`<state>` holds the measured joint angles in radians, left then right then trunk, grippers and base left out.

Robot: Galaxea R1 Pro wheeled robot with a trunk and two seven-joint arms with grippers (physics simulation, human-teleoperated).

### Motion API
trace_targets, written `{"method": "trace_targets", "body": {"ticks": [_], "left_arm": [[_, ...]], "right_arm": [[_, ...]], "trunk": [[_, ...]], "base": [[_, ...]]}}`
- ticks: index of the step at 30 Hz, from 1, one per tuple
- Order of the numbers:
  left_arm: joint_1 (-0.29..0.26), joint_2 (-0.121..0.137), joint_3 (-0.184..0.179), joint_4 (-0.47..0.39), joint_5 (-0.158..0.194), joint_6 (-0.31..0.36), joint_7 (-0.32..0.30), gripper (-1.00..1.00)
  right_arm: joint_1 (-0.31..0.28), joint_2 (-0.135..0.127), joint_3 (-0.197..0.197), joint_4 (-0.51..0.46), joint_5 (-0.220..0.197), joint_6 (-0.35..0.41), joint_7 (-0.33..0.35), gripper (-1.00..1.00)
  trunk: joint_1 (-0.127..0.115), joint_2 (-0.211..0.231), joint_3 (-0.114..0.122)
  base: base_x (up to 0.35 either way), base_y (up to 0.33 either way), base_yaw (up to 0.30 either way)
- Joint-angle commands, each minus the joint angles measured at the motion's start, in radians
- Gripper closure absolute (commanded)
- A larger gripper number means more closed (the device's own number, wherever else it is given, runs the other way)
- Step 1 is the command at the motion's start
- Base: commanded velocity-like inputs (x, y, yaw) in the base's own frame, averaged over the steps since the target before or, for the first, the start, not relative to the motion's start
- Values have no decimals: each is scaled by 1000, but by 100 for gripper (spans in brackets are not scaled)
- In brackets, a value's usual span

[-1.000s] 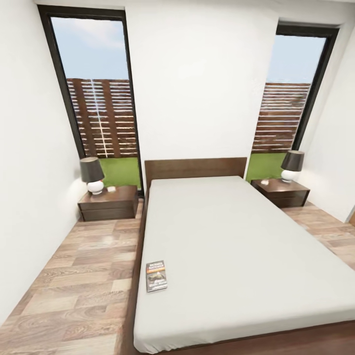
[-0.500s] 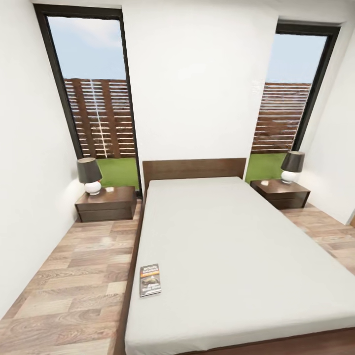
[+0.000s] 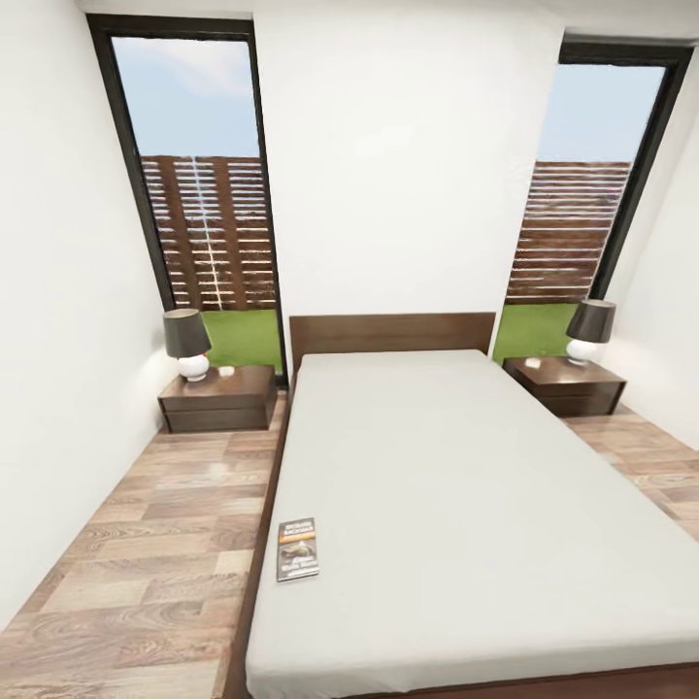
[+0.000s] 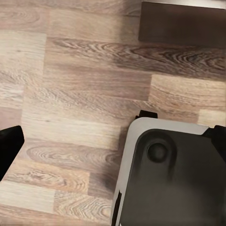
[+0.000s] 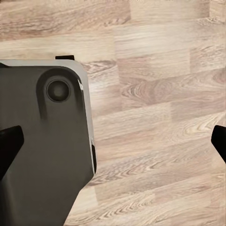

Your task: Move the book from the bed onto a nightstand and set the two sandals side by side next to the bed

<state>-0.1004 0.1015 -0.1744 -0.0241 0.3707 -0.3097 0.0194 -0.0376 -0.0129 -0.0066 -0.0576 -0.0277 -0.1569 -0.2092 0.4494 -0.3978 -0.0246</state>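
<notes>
1. Closest in, both arms are hanging low over the wood plank floor [image 4: 70,94]. The left gripper [image 4: 115,141] and the right gripper [image 5: 113,141] are each showing dark fingertips set wide apart at the frame edges with bare floor between them, so both are spread and holding nothing. The robot's grey base [image 5: 42,141] is sitting below them.

2. The book [image 3: 297,549] is lying flat on the bed [image 3: 466,485], near the foot and close to its left edge – not yet picked up, so the first half of the task is waiting to be started.

3. Further back, the left nightstand [image 3: 219,398] is standing beside the headboard, carrying a lamp [image 3: 186,342] and a small white item I cannot identify from here; part of its top is looking free for the book. The right nightstand [image 3: 565,385] is mirroring it with its own lamp [image 3: 589,330].

4. The sandals are not appearing on the floor strips either side of the bed – that half is also looking undone, as far as these views reach.

5. Beyond, two tall windows [image 3: 199,175] are showing fence and grass.
</notes>
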Motion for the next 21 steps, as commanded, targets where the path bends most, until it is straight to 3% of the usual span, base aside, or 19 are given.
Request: {"method": "trace_targets", "body": {"ticks": [1, 12, 21], "left_arm": [[-1, 0, -9, 1, 6, -3, 2, -100], [-1, 0, -8, 1, 6, -2, 2, -100], [-1, 0, -8, 0, 7, -3, 2, -100]], "right_arm": [[-1, 0, 0, 1, -3, -4, -1, -100], [-1, 0, 2, 1, -3, -4, -1, -100], [-1, 0, 2, 1, -3, -4, -1, -100]], "trunk": [[1, -2, -2], [1, -2, -2], [1, -2, -2]], "base": [[0, -43, 102], [0, -147, 109], [0, -56, 136]]}}
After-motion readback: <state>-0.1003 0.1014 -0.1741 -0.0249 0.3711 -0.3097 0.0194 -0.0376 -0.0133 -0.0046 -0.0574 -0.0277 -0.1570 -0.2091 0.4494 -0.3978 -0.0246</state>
